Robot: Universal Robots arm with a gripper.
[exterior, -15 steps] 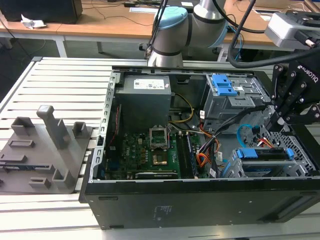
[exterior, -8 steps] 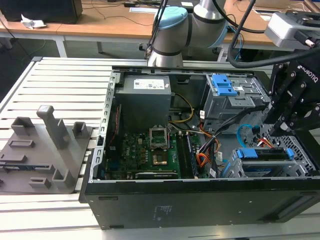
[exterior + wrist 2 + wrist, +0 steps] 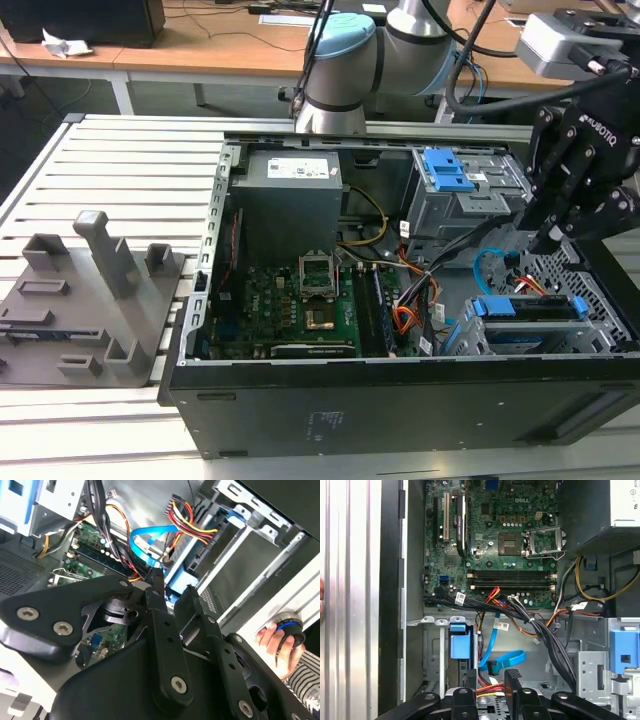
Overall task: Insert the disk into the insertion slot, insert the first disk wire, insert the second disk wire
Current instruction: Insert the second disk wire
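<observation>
The disk [image 3: 530,308], silver in a bright blue frame, lies inside the insertion slot [image 3: 468,338], the perforated grey cage at the case's corner on the exterior view's right. The frame's blue end [image 3: 460,642] faces out of the cage [image 3: 432,652]. My gripper [image 3: 552,240] hangs just above the disk, open, with a narrow gap and nothing between the fingers [image 3: 470,682]. The second disk wire [image 3: 502,657], a flat light-blue loop, lies just ahead of my gripper [image 3: 491,680] with its black plug close to the fingertips. It also shows past my gripper [image 3: 172,592] as a blue loop [image 3: 150,537].
A red, yellow and black wire bundle [image 3: 187,517] runs beside the cage. The taller grey bay with a blue latch [image 3: 447,172] stands behind. The motherboard [image 3: 290,305] fills the case's middle. A grey fixture plate [image 3: 85,300] lies outside the case. A person's hand [image 3: 274,641] holds a small device.
</observation>
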